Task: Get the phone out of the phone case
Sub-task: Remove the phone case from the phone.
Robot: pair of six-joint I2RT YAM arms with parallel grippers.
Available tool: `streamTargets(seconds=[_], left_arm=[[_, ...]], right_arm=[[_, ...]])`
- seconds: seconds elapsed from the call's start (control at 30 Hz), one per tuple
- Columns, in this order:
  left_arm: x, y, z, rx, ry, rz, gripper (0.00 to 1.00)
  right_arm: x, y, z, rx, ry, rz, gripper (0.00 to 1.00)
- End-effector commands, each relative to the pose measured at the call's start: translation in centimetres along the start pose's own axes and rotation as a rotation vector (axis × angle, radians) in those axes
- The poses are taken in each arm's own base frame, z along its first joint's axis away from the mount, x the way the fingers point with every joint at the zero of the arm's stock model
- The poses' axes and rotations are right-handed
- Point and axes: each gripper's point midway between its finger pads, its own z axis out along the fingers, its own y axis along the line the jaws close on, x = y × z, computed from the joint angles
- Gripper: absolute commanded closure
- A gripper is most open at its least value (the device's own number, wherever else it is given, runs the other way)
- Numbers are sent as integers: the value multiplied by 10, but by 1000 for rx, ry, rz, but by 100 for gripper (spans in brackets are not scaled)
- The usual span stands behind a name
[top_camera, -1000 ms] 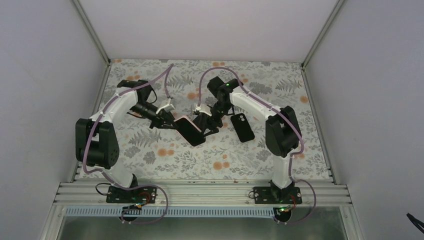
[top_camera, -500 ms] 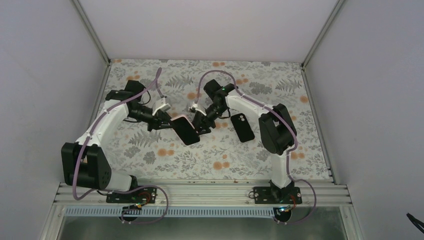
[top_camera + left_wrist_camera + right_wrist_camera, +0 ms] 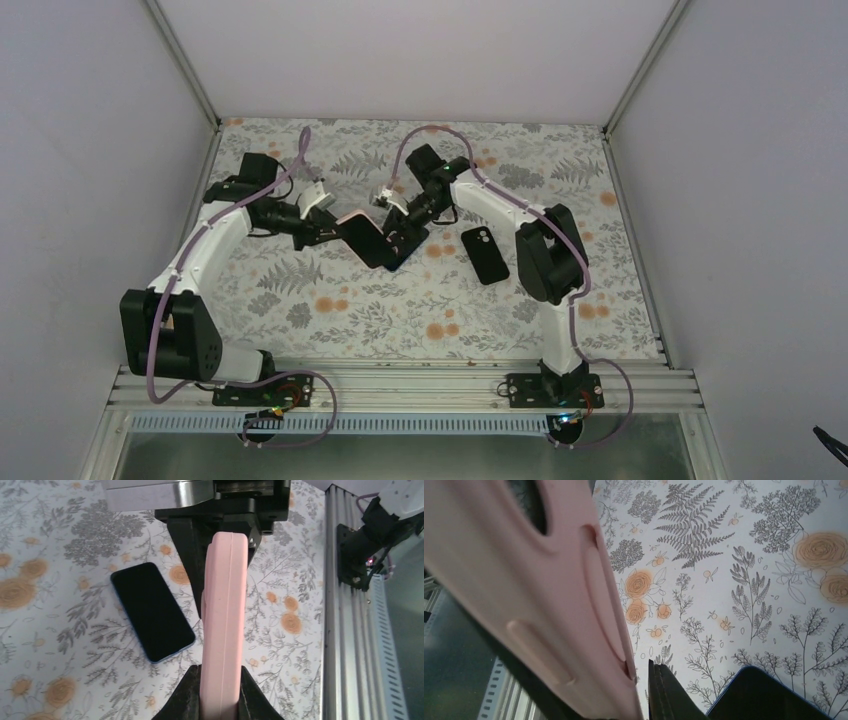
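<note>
Left tool clamped on thin salmon-pink phone case, flat black glossy phone seated inside it. Right tool flanks far end; can't tell if gripping. Watch: if you pinch case rim too, phone won't peel out, or slips free.

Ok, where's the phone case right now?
Centre of the top view, off the table: the phone case is clamped in the left tool, the right tool at its other end.

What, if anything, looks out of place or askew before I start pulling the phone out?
Nothing damaged or spilled. The phone case hangs tilted in the air, pinched in the left pincer, right pincer at its far end. One black slab lies loose and skewed on the table beside them.
</note>
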Motion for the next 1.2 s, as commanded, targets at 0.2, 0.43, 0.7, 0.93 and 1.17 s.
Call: streamTargets(seconds=[0.2, 0.43, 0.7, 0.93, 1.17], left_arm=[[-52, 22, -10, -78, -25, 215, 32], [-81, 12, -42, -198, -14, 284, 17], [-128, 17, -65, -482, -116, 402, 10], [-169, 49, -15, -887, -227, 517, 8], [-192, 68, 49, -1048, -276, 564, 0]], right_arm=[[-71, 83, -42, -273, -276, -86, 96], [-50, 14, -91, -45, -316, 39, 96], [-40, -88, -165, 309, -464, 302, 96], [-64, -136, -238, 691, -643, 429, 96], [-100, -121, -247, 766, -697, 379, 96]])
